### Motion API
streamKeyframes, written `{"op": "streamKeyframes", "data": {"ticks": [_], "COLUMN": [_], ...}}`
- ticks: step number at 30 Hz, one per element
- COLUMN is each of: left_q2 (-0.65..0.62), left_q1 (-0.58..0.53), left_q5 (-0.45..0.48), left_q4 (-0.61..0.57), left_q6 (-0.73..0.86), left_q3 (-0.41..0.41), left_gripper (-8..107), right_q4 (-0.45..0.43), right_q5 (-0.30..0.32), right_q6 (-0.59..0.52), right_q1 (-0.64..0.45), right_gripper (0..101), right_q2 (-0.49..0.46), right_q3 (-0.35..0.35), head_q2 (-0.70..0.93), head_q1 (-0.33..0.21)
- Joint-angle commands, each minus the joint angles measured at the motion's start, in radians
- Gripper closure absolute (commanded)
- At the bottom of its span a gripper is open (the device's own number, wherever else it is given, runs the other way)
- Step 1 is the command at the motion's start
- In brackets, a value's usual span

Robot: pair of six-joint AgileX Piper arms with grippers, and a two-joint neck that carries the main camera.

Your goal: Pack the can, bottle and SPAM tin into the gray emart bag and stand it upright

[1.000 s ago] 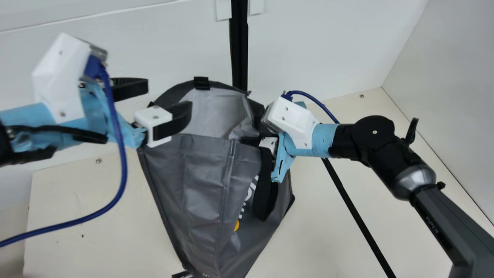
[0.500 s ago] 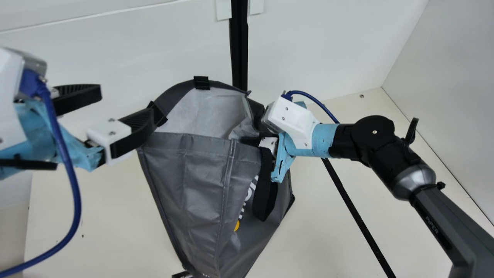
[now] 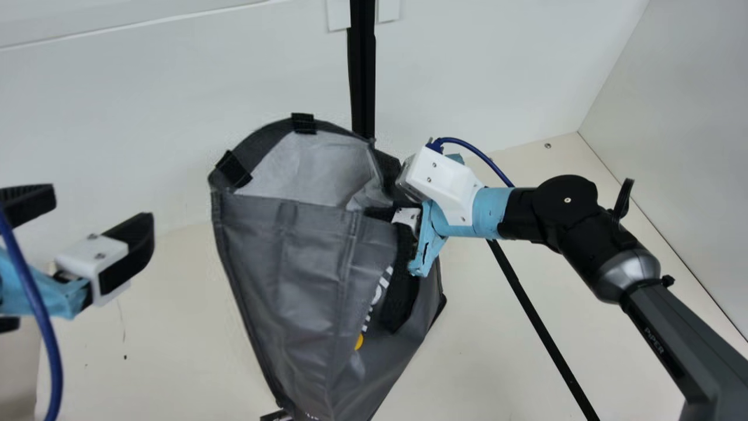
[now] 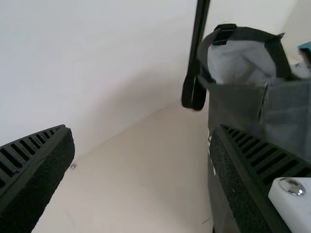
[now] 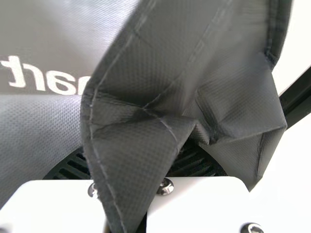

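Gray emart bag [image 3: 286,263] gapes, right end effector [image 3: 407,217] pinching its fabric, left end effector [image 3: 103,208] spread.

The right arm [image 3: 564,200] has black joints, a silver collar [image 3: 624,272], pale-blue wrap [image 3: 489,211] and a screwed white housing [image 3: 439,182]. Its cable [image 3: 480,155] is blue. The left gripper [image 3: 103,210] has ribbed black fingers.

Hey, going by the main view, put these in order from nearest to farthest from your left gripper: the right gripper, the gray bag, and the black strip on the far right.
From my left gripper:
1. Gray bag, just right of it, in the middle.
2. Right gripper, at the bag's right side.
3. Black strip, farther right, slanting beneath the right arm.
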Motion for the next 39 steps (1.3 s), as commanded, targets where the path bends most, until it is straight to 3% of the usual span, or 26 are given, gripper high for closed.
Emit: {"op": "streamKeyframes", "data": {"ticks": [1, 30, 39], "left_q2": [-0.028, -0.218, -0.217], "left_q1": [0.006, 0.044, 0.046], "left_q5": [-0.004, 0.011, 0.014], "left_q4": [0.040, 0.407, 0.406], "left_q6": [-0.020, -0.268, -0.269], "left_q3": [0.030, 0.393, 0.393], "left_gripper": [9, 9, 9], "right_q4": [0.000, 0.000, 0.000], "right_q5": [0.000, 0.000, 0.000], "right_q6": [0.000, 0.000, 0.000], "right_q1": [0.000, 0.000, 0.000], "right_gripper": [101, 101, 101], "right_q2": [0.000, 0.000, 0.000], "right_q3": [0.000, 0.000, 0.000], "head_q2": [-0.001, -0.001, -0.001], "head_q1": [-0.023, -0.023, -0.023]}}
